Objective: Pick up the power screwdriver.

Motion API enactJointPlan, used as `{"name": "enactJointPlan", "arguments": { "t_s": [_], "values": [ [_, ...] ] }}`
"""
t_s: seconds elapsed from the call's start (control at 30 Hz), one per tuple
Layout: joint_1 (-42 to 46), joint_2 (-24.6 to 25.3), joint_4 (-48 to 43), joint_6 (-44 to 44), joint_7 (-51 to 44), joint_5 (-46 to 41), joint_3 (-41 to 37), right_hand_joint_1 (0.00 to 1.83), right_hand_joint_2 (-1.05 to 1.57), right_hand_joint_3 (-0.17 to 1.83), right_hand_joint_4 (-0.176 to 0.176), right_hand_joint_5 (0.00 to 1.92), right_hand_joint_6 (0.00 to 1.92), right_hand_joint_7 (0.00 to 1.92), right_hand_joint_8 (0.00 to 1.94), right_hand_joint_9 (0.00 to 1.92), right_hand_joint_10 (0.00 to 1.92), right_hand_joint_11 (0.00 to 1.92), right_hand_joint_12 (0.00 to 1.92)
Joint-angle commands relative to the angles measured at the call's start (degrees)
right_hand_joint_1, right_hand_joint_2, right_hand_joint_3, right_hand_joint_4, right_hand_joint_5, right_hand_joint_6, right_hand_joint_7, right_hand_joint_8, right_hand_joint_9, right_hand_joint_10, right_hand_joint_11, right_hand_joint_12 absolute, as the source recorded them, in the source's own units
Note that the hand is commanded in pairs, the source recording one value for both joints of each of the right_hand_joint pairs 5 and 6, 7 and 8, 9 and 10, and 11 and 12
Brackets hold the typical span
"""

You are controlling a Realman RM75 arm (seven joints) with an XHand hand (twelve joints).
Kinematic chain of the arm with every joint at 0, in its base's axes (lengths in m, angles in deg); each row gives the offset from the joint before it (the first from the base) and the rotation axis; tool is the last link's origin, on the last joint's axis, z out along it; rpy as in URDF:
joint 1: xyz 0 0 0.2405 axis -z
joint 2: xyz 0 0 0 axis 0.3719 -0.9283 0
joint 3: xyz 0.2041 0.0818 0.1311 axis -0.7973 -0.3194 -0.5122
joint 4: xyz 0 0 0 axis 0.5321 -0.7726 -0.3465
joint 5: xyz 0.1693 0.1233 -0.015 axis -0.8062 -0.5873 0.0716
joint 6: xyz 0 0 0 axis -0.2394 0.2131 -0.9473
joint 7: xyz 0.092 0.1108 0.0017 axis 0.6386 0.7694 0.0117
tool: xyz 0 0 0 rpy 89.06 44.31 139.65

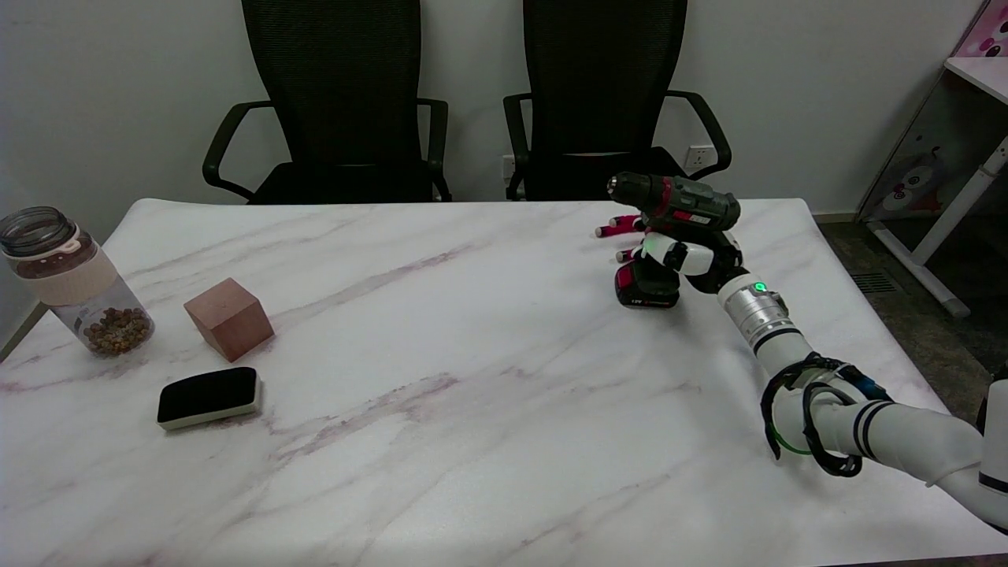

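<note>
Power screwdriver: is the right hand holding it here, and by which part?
Yes, apparently: the right hand wraps the power screwdriver at its handle, between motor body and battery base.

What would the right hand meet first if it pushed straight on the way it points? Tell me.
The power screwdriver: the right hand is already around its grip, so it looks like nothing lies between them.

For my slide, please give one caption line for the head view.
Right hand wraps its fingers around the handle of the upright power screwdriver on the marble table.
</note>
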Motion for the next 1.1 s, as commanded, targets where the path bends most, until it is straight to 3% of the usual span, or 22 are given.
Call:
{"name": "enactJointPlan", "arguments": {
  "t_s": [0.03, 0.23, 0.27, 0.33, 0.37, 0.43, 0.57, 0.67, 0.8, 1.1],
  "values": [
    [0.16, 0.03, 0.42, -0.25, -0.01, 0.21, 0.01, 1.28, 0.15, 1.5, 0.176, 0.89, 0.89, 0.89, 0.89, 1.46, 1.46, 1.28, 1.28],
    [-0.39, 0.04, 1.01, -0.33, -0.09, 0.21, -0.07, 1.28, 0.23, 1.47, 0.176, 0.93, 0.93, 0.93, 0.93, 1.61, 1.61, 1.28, 1.28],
    [-0.54, 0.04, 1.23, -0.33, -0.09, 0.21, -0.07, 1.3, 0.24, 1.47, 0.155, 0.95, 0.95, 0.95, 0.95, 1.63, 1.63, 1.29, 1.29],
    [-0.83, 0.04, 1.62, -0.19, -0.01, 0.21, -0.07, 1.29, 0.3, 1.47, 0.039, 1.05, 1.05, 1.05, 1.05, 1.69, 1.69, 1.3, 1.3],
    [-0.97, 0.04, 1.85, -0.05, -0.01, 0.18, -0.07, 1.29, 0.34, 1.47, 0.0, 1.1, 1.1, 1.1, 1.1, 1.72, 1.72, 1.3, 1.3],
    [-1.27, 0.04, 2.29, 0.1, -0.12, 0.12, -0.07, 1.28, 0.46, 1.41, -0.028, 1.23, 1.23, 1.23, 1.23, 1.76, 1.76, 1.32, 1.32],
    [-1.85, 0.07, 3.14, 0.39, -0.01, -0.25, -0.07, 1.25, 0.84, 1.17, -0.011, 1.52, 1.52, 1.52, 1.52, 1.81, 1.81, 1.37, 1.37],
    [-2.35, 0.13, 3.66, 1.2, -0.01, -0.49, -0.07, 1.23, 1.08, 1.01, -0.005, 1.6, 1.6, 1.6, 1.6, 1.83, 1.83, 1.39, 1.39],
    [-2.68, 0.16, 4.19, 1.6, -0.01, -0.49, -0.07, 1.18, 1.3, 0.83, -0.008, 1.65, 1.65, 1.65, 1.65, 1.86, 1.86, 1.42, 1.42],
    [-2.97, 0.21, 7.54, 0.99, -0.42, -0.28, -1.12, 1.1, 1.53, 0.66, -0.001, 1.69, 1.69, 1.69, 1.69, 1.91, 1.91, 1.48, 1.48]
  ]
}}
